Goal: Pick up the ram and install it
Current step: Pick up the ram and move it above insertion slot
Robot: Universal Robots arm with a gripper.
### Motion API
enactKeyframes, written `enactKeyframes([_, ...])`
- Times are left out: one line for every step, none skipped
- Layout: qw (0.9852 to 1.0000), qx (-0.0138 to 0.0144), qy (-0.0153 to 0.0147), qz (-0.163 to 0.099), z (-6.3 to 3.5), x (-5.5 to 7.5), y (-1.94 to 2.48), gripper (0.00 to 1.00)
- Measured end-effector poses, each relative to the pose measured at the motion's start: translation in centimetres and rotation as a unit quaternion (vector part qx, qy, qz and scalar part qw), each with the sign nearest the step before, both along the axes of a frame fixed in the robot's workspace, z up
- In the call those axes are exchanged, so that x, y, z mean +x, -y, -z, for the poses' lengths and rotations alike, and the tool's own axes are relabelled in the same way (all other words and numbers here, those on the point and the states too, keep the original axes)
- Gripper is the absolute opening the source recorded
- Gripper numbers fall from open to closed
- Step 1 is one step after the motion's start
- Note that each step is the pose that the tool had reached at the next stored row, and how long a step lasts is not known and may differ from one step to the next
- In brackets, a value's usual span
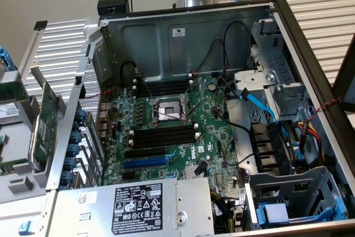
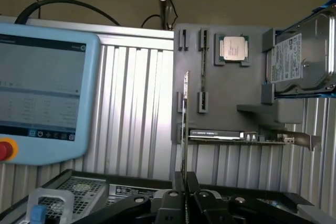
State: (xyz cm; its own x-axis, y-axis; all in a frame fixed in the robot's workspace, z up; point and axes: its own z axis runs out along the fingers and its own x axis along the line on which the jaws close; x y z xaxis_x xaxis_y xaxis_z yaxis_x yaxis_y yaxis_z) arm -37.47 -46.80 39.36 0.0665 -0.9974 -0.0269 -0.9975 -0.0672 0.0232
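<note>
In the wrist view the ram [image 2: 185, 124] is seen edge-on as a thin upright strip. It rises from between my gripper's [image 2: 184, 195] black fingers [image 2: 170, 200], which are shut on its lower end. Behind it stands the grey parts holder [image 2: 226, 93]; whether the ram still touches the holder I cannot tell. In the exterior view the open computer case [image 1: 188, 31] lies on its side with the green motherboard [image 1: 213, 131] exposed. Its black memory slots [image 1: 163, 135] with white end clips lie below the processor socket [image 1: 168, 109], and another bank [image 1: 163, 87] lies above it. All of them look unfilled.
The grey holder also carries a processor [image 2: 232, 49], a hard drive [image 2: 302, 59] and an expansion card [image 2: 231, 136] with a metal bracket. A teach pendant [image 2: 42, 90] lies beside it. Cables [image 1: 258, 104], a fan [image 1: 269, 148] and the power supply [image 1: 138, 203] crowd the case.
</note>
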Motion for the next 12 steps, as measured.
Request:
enactKeyframes([1.0000,0.0001,0.0001,0.000,0.01,0.5,-0.01,0.14])
enactKeyframes([1.0000,0.0001,0.0001,0.000,0.02,0.9,-0.02,0.14])
enactKeyframes([1.0000,0.0000,0.0000,0.000,0.00,1.4,-0.03,0.14])
enactKeyframes([1.0000,0.0001,0.0001,0.000,-0.03,1.8,-0.02,0.14])
enactKeyframes([1.0000,0.0001,0.0001,-0.001,-0.06,2.3,-0.02,0.14])
enactKeyframes([1.0000,0.0001,0.0001,-0.001,-0.11,2.7,-0.02,0.14])
enactKeyframes([1.0000,0.0001,0.0001,-0.001,-0.17,3.2,-0.02,0.14])
enactKeyframes([1.0000,0.0001,0.0001,-0.001,-0.24,3.6,-0.03,0.14])
enactKeyframes([1.0000,0.0001,0.0001,-0.001,-0.34,4.1,-0.03,0.14])
enactKeyframes([1.0000,0.0002,0.0001,-0.001,-0.42,4.5,-0.02,0.14])
enactKeyframes([1.0000,0.0002,0.0001,-0.001,-0.52,4.9,-0.02,0.14])
enactKeyframes([1.0000,0.0002,0.0001,-0.002,-0.62,5.4,-0.02,0.14])
